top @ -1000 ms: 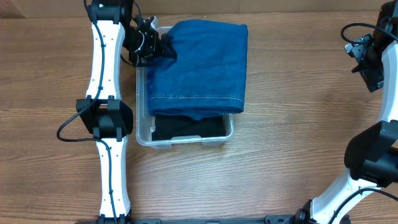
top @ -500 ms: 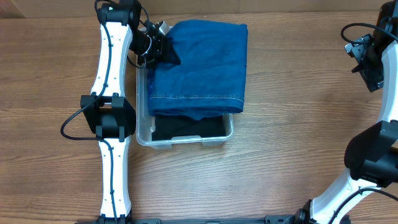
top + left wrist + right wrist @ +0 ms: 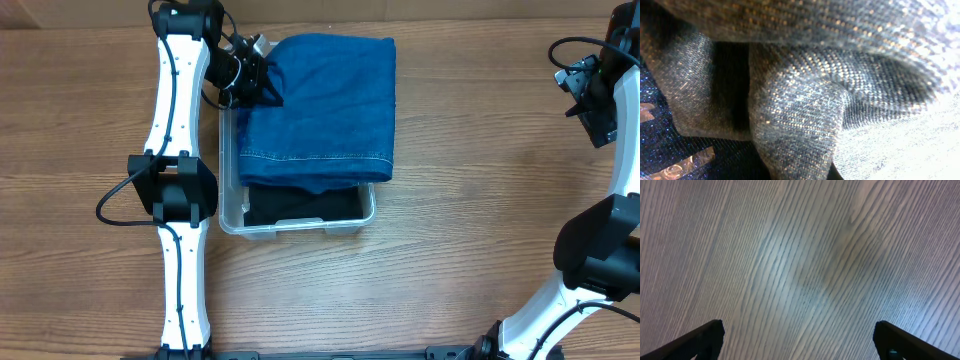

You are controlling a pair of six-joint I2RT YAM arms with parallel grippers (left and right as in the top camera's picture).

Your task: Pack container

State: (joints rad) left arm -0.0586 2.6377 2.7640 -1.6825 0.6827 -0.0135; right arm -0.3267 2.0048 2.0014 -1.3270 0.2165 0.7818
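Left jaws: pressed together at the far-left corner of the folded blue denim cloth (image 3: 320, 100), pinching a bunched fold there. The tips themselves are visible on top of the fabric in the overhead view. The left wrist view is filled edge to edge by denim folds (image 3: 805, 110) at very close range, with no finger visible. A dark, glinting patch sits low on its left side; cannot tell what it is.

Right jaws: spread wide, nothing between them, held over bare wood well off to the right of the container. Only the two dark fingertips (image 3: 700, 340) show in the right wrist view, cut off by the bottom edge.

Container (image 3: 297, 228): clear bin near mid-worktop, just beside the left arm (image 3: 175, 190). The denim lies over most of it, covering its far end and overhanging its right rim. Only the near wall, near corners and left rim are visible. A dark garment (image 3: 300, 205) lies inside at the near end, its extent hidden under the denim.

Worktop (image 3: 450, 250): light wood grain, bare on the right half. The right arm (image 3: 600, 250) is cropped by the frame edge. A pale strip (image 3: 450, 10) runs along the far edge, too thin to identify.
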